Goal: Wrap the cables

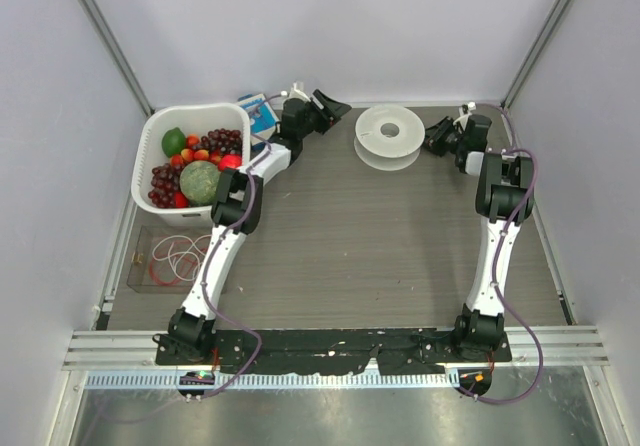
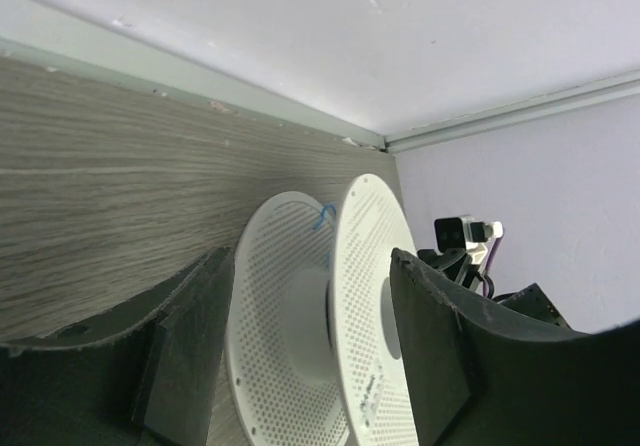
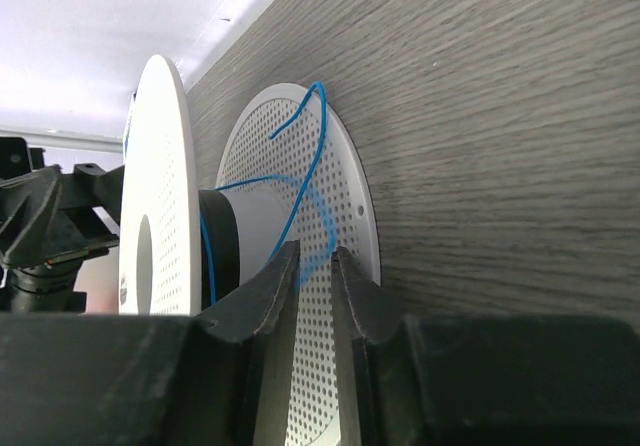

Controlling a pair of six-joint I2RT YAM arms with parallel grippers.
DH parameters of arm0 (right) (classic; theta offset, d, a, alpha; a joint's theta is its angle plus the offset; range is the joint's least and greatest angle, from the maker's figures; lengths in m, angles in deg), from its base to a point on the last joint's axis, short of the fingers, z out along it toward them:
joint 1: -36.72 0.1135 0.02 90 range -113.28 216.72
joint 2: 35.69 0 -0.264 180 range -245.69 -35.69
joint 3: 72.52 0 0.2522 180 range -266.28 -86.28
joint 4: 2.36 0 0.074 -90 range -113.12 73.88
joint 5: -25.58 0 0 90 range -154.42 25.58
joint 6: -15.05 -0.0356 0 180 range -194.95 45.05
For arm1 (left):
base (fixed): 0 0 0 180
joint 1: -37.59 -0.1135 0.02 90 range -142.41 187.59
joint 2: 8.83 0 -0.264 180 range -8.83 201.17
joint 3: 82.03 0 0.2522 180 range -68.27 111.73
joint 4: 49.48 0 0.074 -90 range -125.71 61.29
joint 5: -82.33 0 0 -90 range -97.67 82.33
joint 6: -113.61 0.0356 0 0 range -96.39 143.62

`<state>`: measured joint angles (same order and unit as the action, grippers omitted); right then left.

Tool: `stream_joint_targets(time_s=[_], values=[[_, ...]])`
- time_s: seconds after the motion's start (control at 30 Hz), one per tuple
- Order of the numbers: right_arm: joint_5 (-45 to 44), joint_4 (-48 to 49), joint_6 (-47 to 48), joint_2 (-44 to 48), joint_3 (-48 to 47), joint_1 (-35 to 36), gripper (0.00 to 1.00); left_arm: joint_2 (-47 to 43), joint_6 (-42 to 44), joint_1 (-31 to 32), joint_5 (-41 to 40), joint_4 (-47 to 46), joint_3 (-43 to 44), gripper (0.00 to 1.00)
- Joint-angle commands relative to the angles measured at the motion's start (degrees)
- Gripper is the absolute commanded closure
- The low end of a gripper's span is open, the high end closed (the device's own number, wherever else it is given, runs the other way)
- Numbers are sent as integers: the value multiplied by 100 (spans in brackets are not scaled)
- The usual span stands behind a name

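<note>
A white perforated spool lies flat at the back of the table. The thin blue cable runs round its hub, with a loose end curling over the lower flange; a bit of it shows in the left wrist view. My right gripper is just right of the spool. Its jaws stand a narrow gap apart, with the blurred blue cable passing between the tips. My left gripper is wide open and empty just left of the spool. Red and white cable loops lie in a clear tray at the left.
A white basket full of fruit stands at the back left beside my left arm. A small blue and white box lies behind it. The clear tray sits by the left edge. Walls close in the back and both sides.
</note>
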<state>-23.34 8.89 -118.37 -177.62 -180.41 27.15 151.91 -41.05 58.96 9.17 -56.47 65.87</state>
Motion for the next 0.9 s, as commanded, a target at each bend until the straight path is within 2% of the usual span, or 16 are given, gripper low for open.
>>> stream_joint_targets(time_s=[0.0,0.17,0.33,0.47,0.63,0.87], values=[[-47,-199,123,526,184,-63,73,-729,235,-9,83,-456,-82,33],[-91,-374,263,754,324,-125,65,-861,384,-10,100,-403,-73,30],[-214,-664,501,1053,483,-230,50,-1124,498,-9,91,-368,-301,26],[-285,-927,755,1395,623,-327,43,-1388,578,-27,83,-368,-538,14],[-452,-1253,1055,1800,931,-432,41,-1774,744,-36,65,-359,-924,0],[-461,-1569,1371,2616,1423,-661,35,-2530,1157,-36,152,-52,-1443,0]])
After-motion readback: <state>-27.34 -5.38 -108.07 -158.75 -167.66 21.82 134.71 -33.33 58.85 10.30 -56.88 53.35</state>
